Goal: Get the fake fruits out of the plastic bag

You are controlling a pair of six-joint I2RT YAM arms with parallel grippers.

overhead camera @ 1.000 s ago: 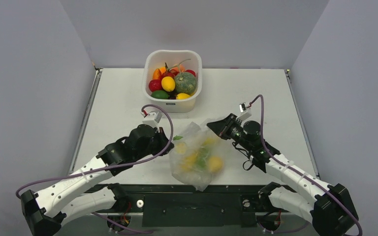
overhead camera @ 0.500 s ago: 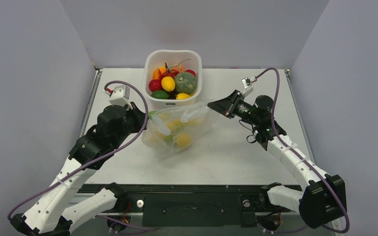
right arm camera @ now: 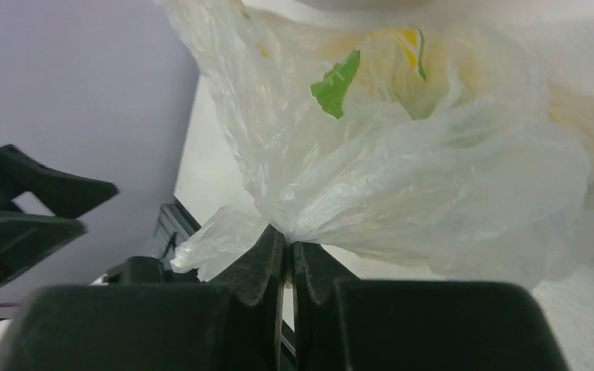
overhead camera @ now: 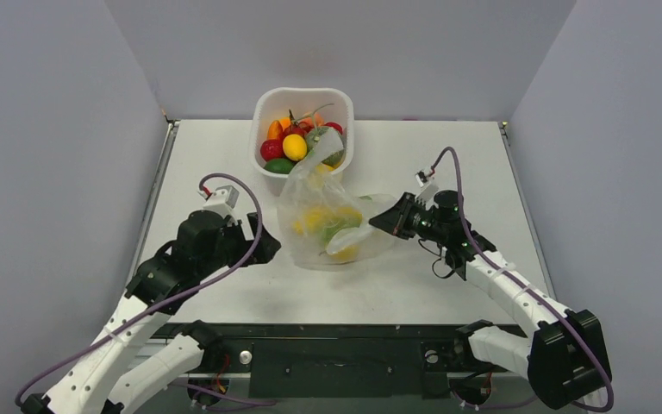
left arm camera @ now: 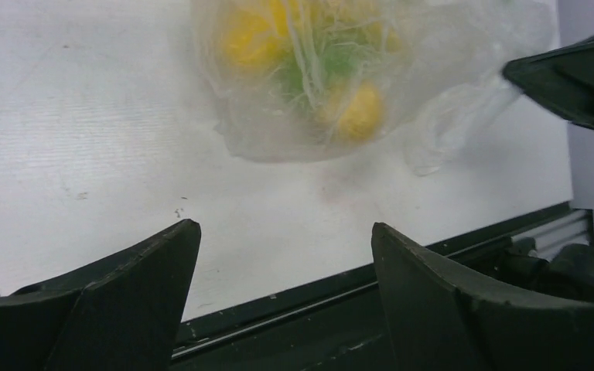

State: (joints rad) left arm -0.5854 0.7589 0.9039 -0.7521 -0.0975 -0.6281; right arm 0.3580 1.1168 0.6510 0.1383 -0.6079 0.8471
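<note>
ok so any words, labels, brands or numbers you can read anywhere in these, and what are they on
No text can be read in any view.
Green print on the thin transparent crinkly plastic bag: only a leaf-like patch of colour, with no letters or numbers to make out.

A robotics lab cell — plain grey walls enclose a white table with bolted arms.

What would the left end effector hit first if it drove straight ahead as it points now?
Probably the plastic bag, on its near side. The left end effector is open and aimed at it, with only bare table between. Pitch is unclear; it might graze the table first.
</note>
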